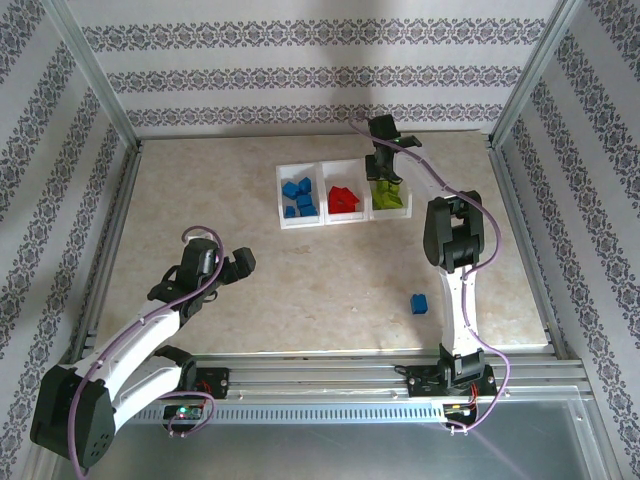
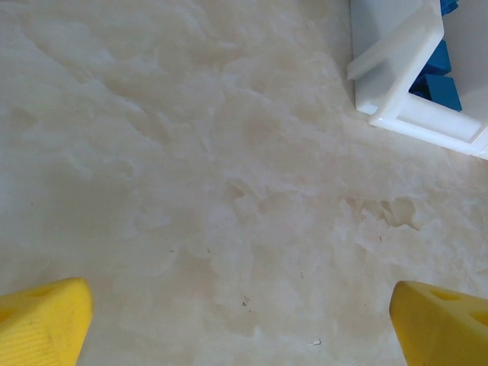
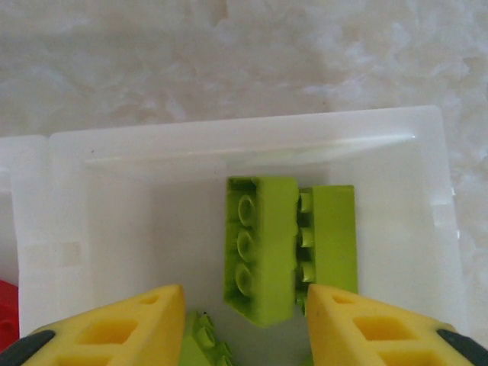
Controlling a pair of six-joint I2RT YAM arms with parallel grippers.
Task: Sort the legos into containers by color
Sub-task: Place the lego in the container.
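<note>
The white tray of containers (image 1: 343, 223) sits at the back middle of the table. Its left bin holds blue legos (image 1: 298, 197), the middle one red legos (image 1: 344, 199), the right one lime green legos (image 1: 386, 195). My right gripper (image 1: 381, 172) hangs over the green bin. In the right wrist view its jaws (image 3: 244, 320) are apart around the near end of a green brick (image 3: 263, 244), with a gap on the left side. Another green brick (image 3: 332, 229) lies beside it and a third (image 3: 202, 339) under the left finger. One blue lego (image 1: 419, 302) lies loose on the table. My left gripper (image 1: 243, 262) is open and holds nothing.
The left wrist view looks down on bare marble table (image 2: 229, 191) between its yellow fingers (image 2: 46, 320), with the tray's corner (image 2: 396, 84) and blue bricks (image 2: 438, 84) at upper right. Metal frame posts and patterned walls ring the table. A red brick edge (image 3: 6, 313) shows beside the green bin.
</note>
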